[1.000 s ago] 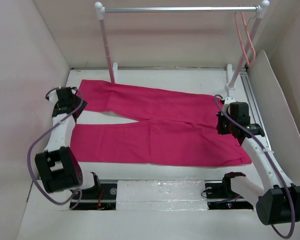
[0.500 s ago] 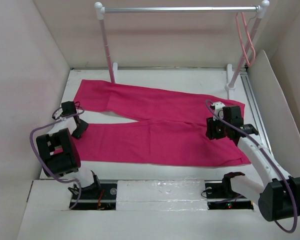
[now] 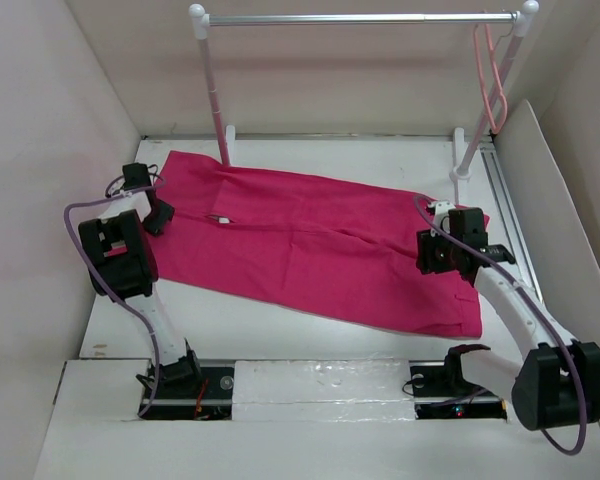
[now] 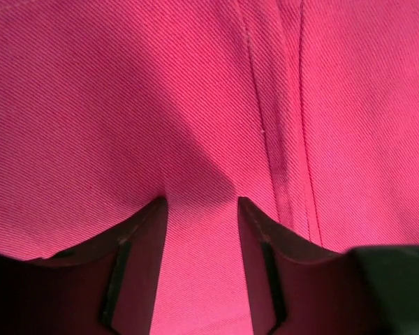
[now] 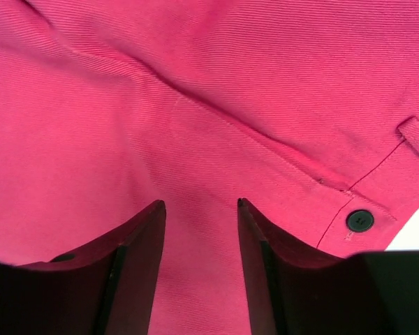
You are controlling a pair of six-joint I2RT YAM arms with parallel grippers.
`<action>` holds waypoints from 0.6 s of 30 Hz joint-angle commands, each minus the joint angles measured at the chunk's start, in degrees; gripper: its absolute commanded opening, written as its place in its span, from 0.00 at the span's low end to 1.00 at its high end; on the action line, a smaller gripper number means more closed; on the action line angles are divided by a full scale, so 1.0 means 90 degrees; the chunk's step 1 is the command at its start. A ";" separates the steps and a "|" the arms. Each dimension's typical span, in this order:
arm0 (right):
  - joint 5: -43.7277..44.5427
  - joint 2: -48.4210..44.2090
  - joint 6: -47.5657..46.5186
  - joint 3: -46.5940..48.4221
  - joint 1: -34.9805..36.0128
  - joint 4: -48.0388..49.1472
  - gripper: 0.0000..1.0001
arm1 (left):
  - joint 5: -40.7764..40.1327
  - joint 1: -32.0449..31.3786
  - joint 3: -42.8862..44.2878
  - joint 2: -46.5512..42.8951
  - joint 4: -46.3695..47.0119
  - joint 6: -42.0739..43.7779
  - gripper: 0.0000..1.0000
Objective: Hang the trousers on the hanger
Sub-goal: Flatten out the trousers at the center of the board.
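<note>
White-walled booth, white table (image 3: 280, 335), rack with silver bar (image 3: 360, 18) along the far edge.

- Trousers (image 3: 320, 250): flat on the table, mid-field. A second ago the 2 legs lay apart in a shallow V. Now the near leg lies right beside the far one, the gap almost closed.
- Long axis: left to right, slightly skewed. Hems point far-left, waist near-right (dark button (image 5: 359, 220) shows at the waistband corner).
- Left fingers (image 3: 158, 215): at the hem end, having travelled from near-left to far-left with the leg. Spread, cloth flat beneath, nothing pinched.
- Right fingers (image 3: 432, 258): over the waistband, spread, holding nothing. They have just let go.
- Hanger (image 3: 490, 85): hooked at the bar's right end, well apart from the trousers, untouched.

Reading: the legs are drawn together, the leg-on-leg fold not yet made. A narrow strip would suit the hanger's lower rail, but hanging itself is not yet begun.
</note>
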 commanded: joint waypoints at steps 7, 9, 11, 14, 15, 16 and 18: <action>-0.0174 -0.0152 -0.0299 0.0573 0.0425 0.0280 0.59 | 0.0139 -0.0002 -0.0731 -0.1837 -0.0139 0.0353 0.60; -0.0194 -0.0240 -0.0387 0.0573 0.0680 0.0201 0.59 | -0.0055 0.0067 -0.1064 -0.2568 -0.0061 0.0295 0.61; -0.0223 -0.0289 -0.0397 0.0524 0.1088 0.0064 0.59 | -0.0192 0.0281 -0.1708 -0.2942 -0.0061 0.0139 0.61; -0.0330 -0.0445 -0.0320 0.0329 0.1626 -0.0034 0.42 | -0.0126 0.1041 -0.2558 -0.3412 -0.0013 -0.0223 0.59; -0.0369 -0.0552 -0.0290 0.0193 0.1754 -0.0034 0.34 | 0.0175 0.1652 -0.2743 -0.3480 0.0027 -0.0281 0.59; -0.0370 -0.0601 -0.0251 0.0134 0.1871 -0.0034 0.30 | 0.0352 0.1939 -0.3045 -0.3491 0.0124 -0.0321 0.58; -0.0360 -0.0670 -0.0251 0.0026 0.2154 -0.0015 0.28 | 0.0549 0.2379 -0.3145 -0.3336 0.0310 -0.0321 0.57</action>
